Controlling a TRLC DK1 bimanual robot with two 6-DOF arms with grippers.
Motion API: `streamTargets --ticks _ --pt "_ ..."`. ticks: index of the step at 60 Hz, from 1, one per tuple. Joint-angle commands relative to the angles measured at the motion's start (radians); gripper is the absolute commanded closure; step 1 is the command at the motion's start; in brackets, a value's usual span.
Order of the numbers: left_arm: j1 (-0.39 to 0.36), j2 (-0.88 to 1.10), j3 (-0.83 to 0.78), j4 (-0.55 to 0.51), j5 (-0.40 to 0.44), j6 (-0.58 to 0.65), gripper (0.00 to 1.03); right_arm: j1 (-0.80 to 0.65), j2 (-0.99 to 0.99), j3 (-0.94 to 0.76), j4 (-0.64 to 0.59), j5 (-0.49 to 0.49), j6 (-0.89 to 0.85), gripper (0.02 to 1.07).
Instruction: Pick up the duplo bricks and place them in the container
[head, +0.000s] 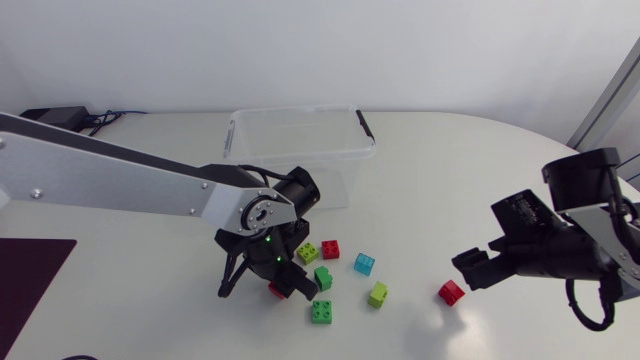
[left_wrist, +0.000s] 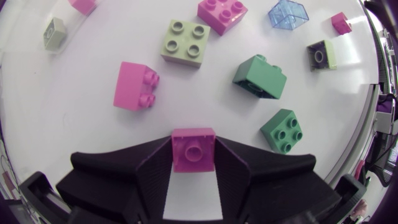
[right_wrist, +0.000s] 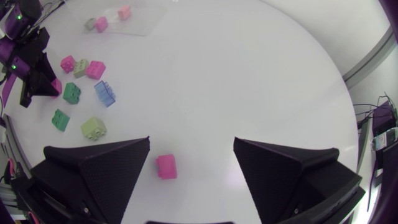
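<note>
Fingers (left_wrist: 146, 173) of the left gripper (left_wrist: 193, 160) are clamped on a red brick (left_wrist: 193, 148) down at the tabletop (head: 480, 180) among loose bricks (left_wrist: 186, 42), likely for carrying to the clear container (head: 300, 140) behind, while the right gripper (right_wrist: 191, 142) holds its fingers (right_wrist: 106, 168) apart above the table near a second red brick (right_wrist: 166, 167).

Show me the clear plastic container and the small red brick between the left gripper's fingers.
clear plastic container (head: 335, 176): head view, front wall.
small red brick (left_wrist: 193, 150): left wrist view, centre stud.
</note>
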Motion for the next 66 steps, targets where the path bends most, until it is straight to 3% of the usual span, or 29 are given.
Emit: streamTargets --ticks 1,17,27,31,38,42,43,47,53,66 --pt "0.001 -0.035 -0.019 0.006 0.009 -0.013 0.83 0.021 0.077 -0.010 -0.029 -0.001 -0.032 0.18" --pt "0.035 -0.337 -0.025 0.020 0.009 0.035 0.83 0.066 0.212 -0.025 -0.049 0.011 -0.115 0.18" --pt "0.095 -0.476 -0.020 0.097 0.010 0.036 0.83 0.100 0.282 -0.036 -0.026 0.028 -0.152 0.32" --pt "0.108 -0.502 -0.022 0.124 0.010 0.033 0.83 0.115 0.298 -0.045 -0.018 0.035 -0.156 0.32" --pt "0.162 -0.545 -0.046 0.235 0.012 0.027 0.83 0.121 0.339 -0.064 0.045 0.028 -0.172 0.63" --pt "0.173 -0.550 -0.059 0.273 0.016 0.027 0.83 0.115 0.352 -0.064 0.057 0.026 -0.175 0.72" --pt "0.188 -0.550 -0.069 0.310 0.018 0.024 0.83 0.112 0.356 -0.064 0.065 0.023 -0.178 0.78" --pt "0.208 -0.544 -0.085 0.367 0.022 0.019 0.83 0.109 0.352 -0.065 0.069 0.023 -0.179 0.80" --pt "0.245 -0.509 -0.092 0.460 0.024 0.004 0.82 0.109 0.322 -0.059 0.057 0.022 -0.182 0.95" --pt "0.277 -0.367 -0.057 0.601 0.022 0.002 0.78 0.144 0.184 0.024 -0.070 0.020 -0.176 0.97"
